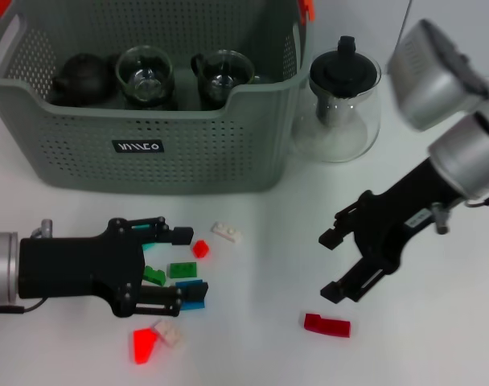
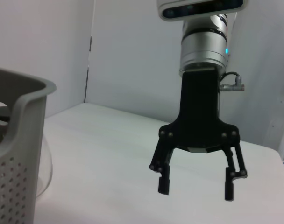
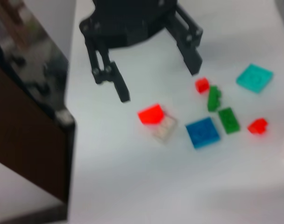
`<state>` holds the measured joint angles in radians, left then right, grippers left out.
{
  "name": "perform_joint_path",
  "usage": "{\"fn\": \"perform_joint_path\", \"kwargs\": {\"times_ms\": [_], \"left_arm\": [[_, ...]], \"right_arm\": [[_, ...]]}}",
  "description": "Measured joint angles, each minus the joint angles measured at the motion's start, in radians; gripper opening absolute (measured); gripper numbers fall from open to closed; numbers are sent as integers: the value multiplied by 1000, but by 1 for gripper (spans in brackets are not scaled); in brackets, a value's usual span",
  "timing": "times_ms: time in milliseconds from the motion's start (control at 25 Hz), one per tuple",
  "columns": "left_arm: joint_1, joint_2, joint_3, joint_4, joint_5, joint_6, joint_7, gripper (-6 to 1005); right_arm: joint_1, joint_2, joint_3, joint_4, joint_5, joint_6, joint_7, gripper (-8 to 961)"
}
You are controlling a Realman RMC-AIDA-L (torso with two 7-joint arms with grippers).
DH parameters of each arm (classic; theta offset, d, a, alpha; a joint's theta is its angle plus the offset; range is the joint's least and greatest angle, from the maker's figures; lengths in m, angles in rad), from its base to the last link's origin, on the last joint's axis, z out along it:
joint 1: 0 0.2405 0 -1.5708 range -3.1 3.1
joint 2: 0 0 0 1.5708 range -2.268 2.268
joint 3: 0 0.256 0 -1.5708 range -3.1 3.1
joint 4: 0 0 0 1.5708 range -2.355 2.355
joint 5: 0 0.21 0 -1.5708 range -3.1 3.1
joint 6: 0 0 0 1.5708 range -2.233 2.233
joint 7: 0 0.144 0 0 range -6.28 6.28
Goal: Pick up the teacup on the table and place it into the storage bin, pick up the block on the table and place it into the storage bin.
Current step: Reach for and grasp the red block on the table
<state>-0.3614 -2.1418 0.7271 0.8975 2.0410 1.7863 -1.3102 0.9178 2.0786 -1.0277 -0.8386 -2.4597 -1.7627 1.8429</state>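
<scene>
**Both claws open over the blocks, cups in the bin**

The bin [image 1: 148, 153] stands at the back of the bench [image 1: 260, 354], on the robot's left half. Inside it sit a dark teapot [image 1: 80, 78] and two glass cups [image 1: 145, 74], side by side. Just beside the bin, to its right, stands a glass teapot [image 1: 343, 100] with a black lid.

The left claw [image 1: 184, 269] reaches in low from the left, its jaws spread wide and holding nothing. Between and around its fingers lie small blocks: a green block [image 1: 182, 269], another green one [image 1: 154, 276], a blue block [image 1: 198, 294] and a small red block [image 1: 200, 248]. Near them lie a white block [image 1: 226, 232], a bright red block [image 1: 143, 344] and a pale one [image 1: 169, 332] touching it.

The right claw [image 1: 331, 265] hangs above the bench on the right, jaws wide apart and empty. A dark red block [image 1: 326, 325] lies just below it on the bench.
</scene>
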Motion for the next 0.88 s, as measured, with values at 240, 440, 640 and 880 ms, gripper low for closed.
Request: {"fn": "perform_joint_path", "kwargs": {"times_ms": [240,440,640,880], "left_arm": [[8,-5,4,-4,29,-8,27,811],[7,-5,3,-23,33,-41,28,811],[5,-6,6,-36,34,-62,39,811],[-4,-3,6,-66,42,-84,56,812]], "right_arm": [[28,22,-147,-16,-8,76,89,910],[30,27,-269,-8,18,146,138,902],[23,28,-358,-7,56,168,156,894],[19,31,-503,-7,71,214,214,884]]}}
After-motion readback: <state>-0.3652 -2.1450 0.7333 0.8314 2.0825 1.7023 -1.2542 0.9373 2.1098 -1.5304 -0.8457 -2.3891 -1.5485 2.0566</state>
